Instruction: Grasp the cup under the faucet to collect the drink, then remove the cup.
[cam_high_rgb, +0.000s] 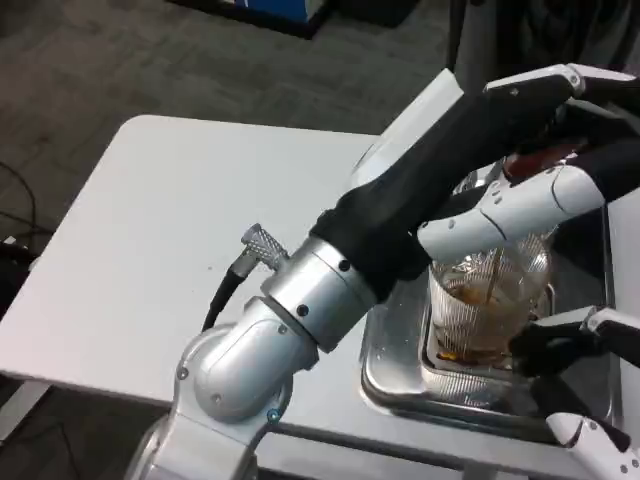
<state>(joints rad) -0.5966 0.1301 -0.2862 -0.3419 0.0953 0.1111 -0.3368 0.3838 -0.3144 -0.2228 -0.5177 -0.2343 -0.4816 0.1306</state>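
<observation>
cup (488, 305): ribbed clear glass at 4 o'clock, standing in tray (400, 385), brown drink streaming in | left hand (530, 150): reaches over cup at 2 o'clock, grip unclear | right hand (585, 345): fingers touch cup's side, grip unclear | tabletop (170, 250): white

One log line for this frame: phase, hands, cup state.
phase: filling | left hand: up at faucet | right hand: touching cup | cup: in metal tray, stream entering, partly filled
</observation>
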